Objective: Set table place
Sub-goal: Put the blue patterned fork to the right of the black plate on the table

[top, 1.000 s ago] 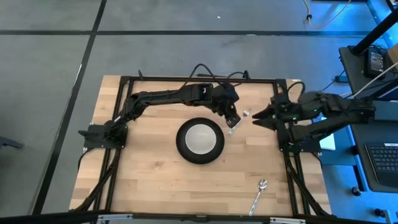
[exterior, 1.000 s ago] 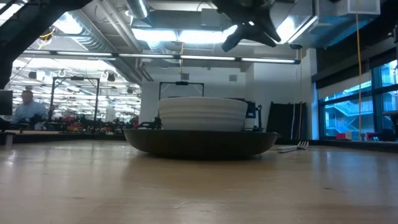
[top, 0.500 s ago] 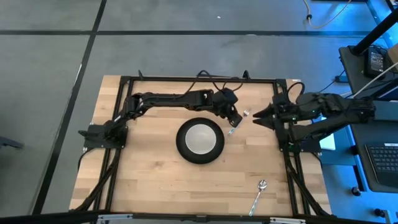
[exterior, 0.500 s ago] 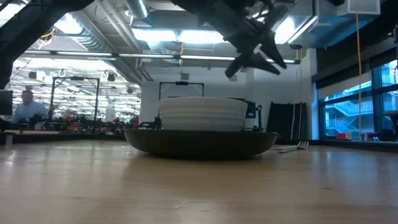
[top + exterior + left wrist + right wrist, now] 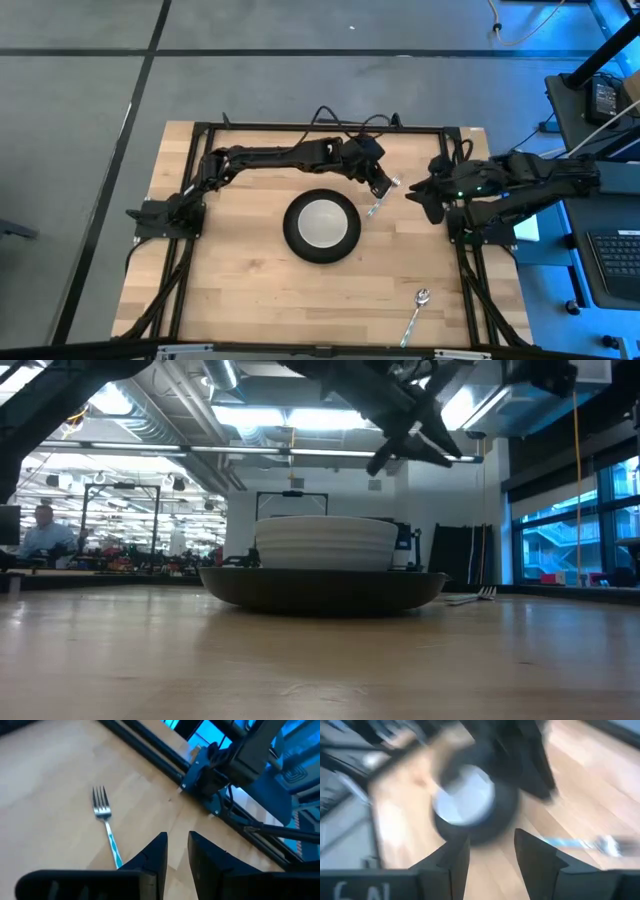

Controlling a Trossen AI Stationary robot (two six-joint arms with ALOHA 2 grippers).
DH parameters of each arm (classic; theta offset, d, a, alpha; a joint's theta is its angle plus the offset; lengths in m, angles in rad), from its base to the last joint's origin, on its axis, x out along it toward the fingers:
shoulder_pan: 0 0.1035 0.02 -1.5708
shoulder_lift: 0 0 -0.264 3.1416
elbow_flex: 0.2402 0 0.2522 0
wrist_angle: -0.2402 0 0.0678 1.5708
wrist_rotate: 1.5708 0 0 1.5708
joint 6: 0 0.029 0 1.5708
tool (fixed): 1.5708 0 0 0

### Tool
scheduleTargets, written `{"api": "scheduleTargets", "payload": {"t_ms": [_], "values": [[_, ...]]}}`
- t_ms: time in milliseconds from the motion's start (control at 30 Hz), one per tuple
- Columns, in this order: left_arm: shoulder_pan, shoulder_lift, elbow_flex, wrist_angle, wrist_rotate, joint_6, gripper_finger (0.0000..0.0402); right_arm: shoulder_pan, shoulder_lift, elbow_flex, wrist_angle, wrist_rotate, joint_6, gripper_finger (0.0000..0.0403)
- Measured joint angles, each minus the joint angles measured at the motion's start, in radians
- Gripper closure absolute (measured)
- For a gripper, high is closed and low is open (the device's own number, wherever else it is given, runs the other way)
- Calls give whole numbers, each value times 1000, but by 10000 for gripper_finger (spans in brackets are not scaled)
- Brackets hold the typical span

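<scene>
A fork (image 5: 384, 197) with a bluish handle lies flat on the wooden table (image 5: 240, 290), right of a dark plate (image 5: 292, 238) that carries a white bowl (image 5: 322, 222). The fork also shows in the left wrist view (image 5: 106, 822) and in the low view (image 5: 472, 598). My left gripper (image 5: 381, 186) hovers above the fork, empty, with its fingers a narrow gap apart (image 5: 178, 852). My right gripper (image 5: 410, 190) is open and empty just right of the fork, pointing toward the plate (image 5: 492, 845). A spoon (image 5: 416, 312) lies at the near right.
The black frame rails (image 5: 455, 230) and the right arm's base stand close on the right of the fork. The two grippers are near each other above the fork. Bare wood lies left of and in front of the plate.
My left gripper has come down somewhat over the fork and shifted slightly toward the table's right edge. My right arm has come down and turned a little and is in motion. The fork, plate and bowl have stayed where they were.
</scene>
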Motion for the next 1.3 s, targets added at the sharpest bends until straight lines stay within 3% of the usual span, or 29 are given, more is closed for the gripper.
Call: {"api": "scheduleTargets", "payload": {"t_ms": [200,333,533,667,867,1067,1300], "values": [[29,0,158,-185,-5,70,332,-1,34,-1,-180,2,93,247],[50,0,303,-355,-60,92,332,-21,50,-1,-196,27,302,247],[79,-140,262,-418,-154,123,332,-65,89,-8,-269,64,557,247],[84,-226,262,-454,-226,171,332,-114,138,-60,-274,23,675,247],[86,-359,263,-449,-251,325,332,-207,225,-156,-121,-83,796,247],[100,-484,262,-482,-258,535,332,-284,336,-185,145,-41,895,247],[143,-600,263,-565,-309,650,332,-311,492,-185,187,-116,984,247]]}}
